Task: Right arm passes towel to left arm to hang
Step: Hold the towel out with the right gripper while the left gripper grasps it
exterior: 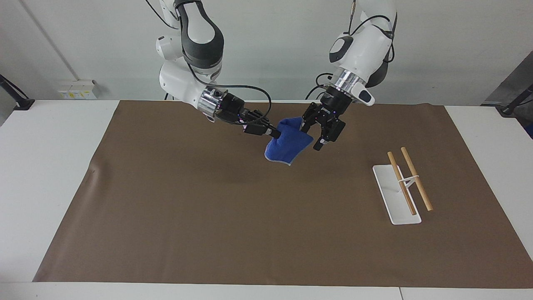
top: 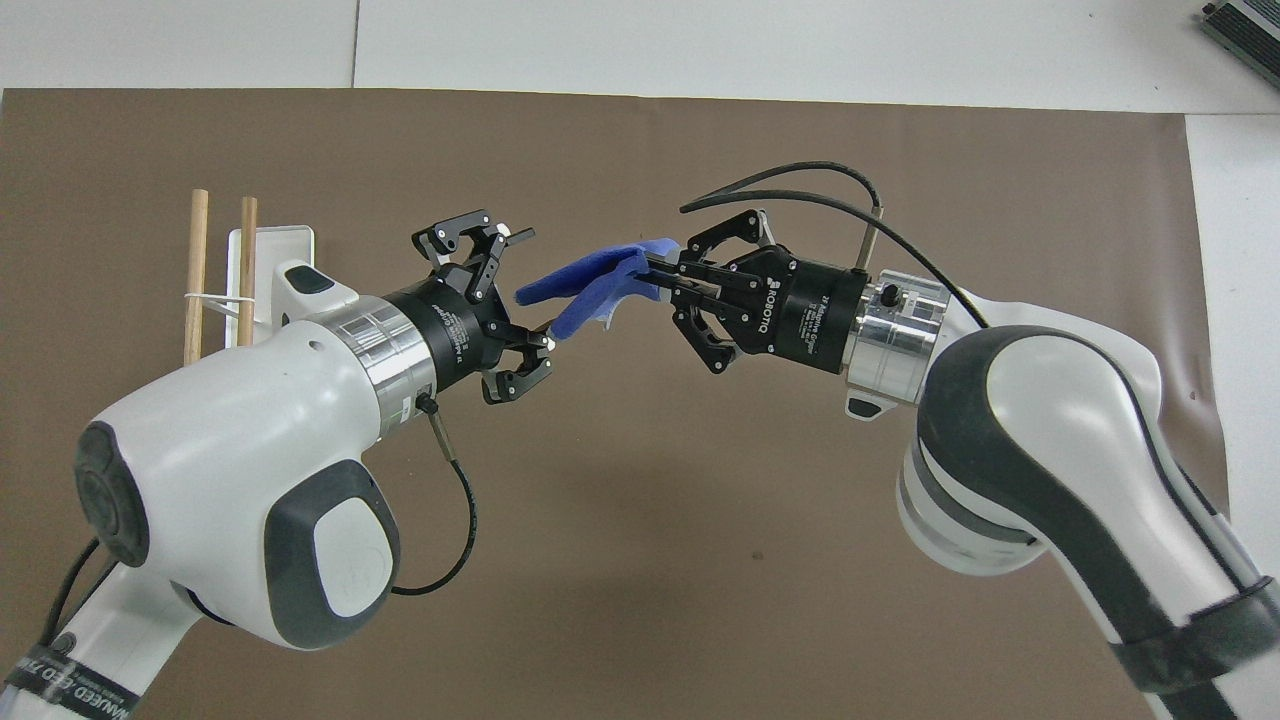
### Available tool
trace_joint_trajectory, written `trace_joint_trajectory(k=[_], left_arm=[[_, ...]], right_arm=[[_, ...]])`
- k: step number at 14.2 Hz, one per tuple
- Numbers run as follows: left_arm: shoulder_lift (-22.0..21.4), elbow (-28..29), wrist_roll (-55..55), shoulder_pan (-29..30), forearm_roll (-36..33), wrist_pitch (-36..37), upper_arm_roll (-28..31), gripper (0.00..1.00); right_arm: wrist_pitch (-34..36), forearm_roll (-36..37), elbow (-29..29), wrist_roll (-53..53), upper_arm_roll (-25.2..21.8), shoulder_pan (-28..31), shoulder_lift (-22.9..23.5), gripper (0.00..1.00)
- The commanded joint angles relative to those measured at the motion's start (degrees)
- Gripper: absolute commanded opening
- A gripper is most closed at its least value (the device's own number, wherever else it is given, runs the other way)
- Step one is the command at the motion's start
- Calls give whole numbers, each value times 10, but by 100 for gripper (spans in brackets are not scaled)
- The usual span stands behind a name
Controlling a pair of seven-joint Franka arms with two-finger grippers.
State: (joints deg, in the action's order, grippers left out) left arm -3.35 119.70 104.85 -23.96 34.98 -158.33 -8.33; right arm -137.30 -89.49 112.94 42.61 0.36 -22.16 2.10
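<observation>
Facing view: both arms up over the middle of the brown mat [exterior: 208, 216], on its half nearer the robots. The right arm [exterior: 183, 83] comes in from its own end of the table, and the right gripper [exterior: 272, 133] is pinched closed on one edge of the towel [exterior: 287, 143]. The towel hangs in the air, clear of the mat, folded and creased, its pale stitched edge showing along the lowest corner.

The left arm [exterior: 362, 46] reaches down from its own end. The left gripper [exterior: 312, 135] sits at the free edge of the towel, its fingers spread on either side of the cloth; one finger [exterior: 318, 143] shows dark against the mat just beside the blue. (Whether the fingers press on the cloth, I cannot tell.)

Overhead view: the two grippers face each other with the towel [top: 590, 285] between them. The right gripper [top: 655, 280] has its fingertips together on the cloth. The left gripper [top: 530, 290] is parted around the towel's free end.

Toward the left arm's end of the table stands a white rack [exterior: 395, 200] with two wooden rods [exterior: 410, 179] side by side, well apart from the towel and bare.
</observation>
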Motion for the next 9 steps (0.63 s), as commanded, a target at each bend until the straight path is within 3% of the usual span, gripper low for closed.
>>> trace_joint_trajectory(k=[1,4,5,9], left_arm=[[1,4,-4,-15,8,-15,9,53],[1,3,-59,-15,8,-11,8,6],[1,2,-78,-15,8,-10,8,0],[4,-2,-110,-10,8,-9,10,0]], right_arm=[[-8,-15,14,2,5,0,-16,0],[-16,-15,14,1,5,-8,-16,0],[-17,-15,14,1,5,-8,-16,0],[-17,-13,14,1,5,-8,-16,0]])
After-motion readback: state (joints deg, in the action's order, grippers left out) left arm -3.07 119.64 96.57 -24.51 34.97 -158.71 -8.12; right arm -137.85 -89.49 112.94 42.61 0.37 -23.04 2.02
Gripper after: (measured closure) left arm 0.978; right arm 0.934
